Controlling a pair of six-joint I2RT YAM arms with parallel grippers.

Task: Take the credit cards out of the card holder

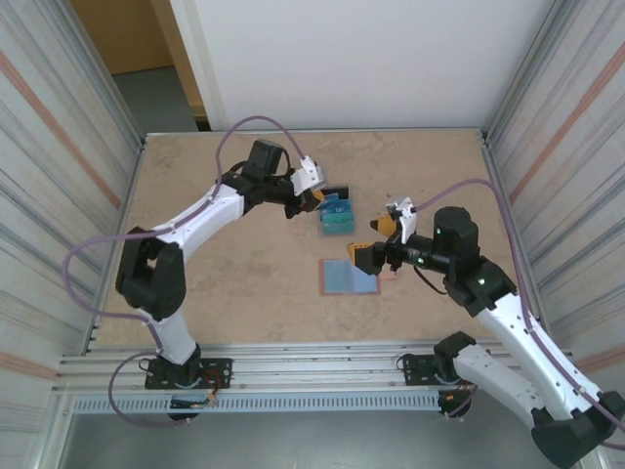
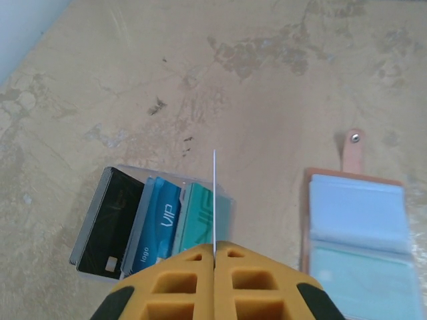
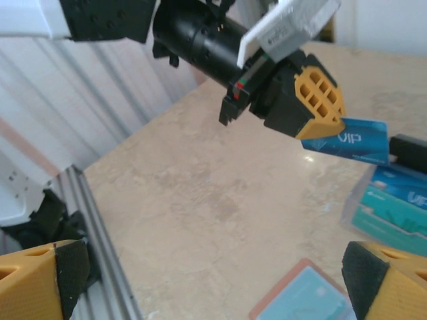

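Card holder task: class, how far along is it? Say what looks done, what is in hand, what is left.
Done: black, blue and teal credit cards stand together, apart from the open card holder. In hand: the left gripper is shut on a blue VIP card; the right gripper is open. Left: setting that card down; the holder's visible pockets look empty.

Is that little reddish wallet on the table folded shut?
No, the card holder lies spread open on the table, its blue-grey inside facing up.
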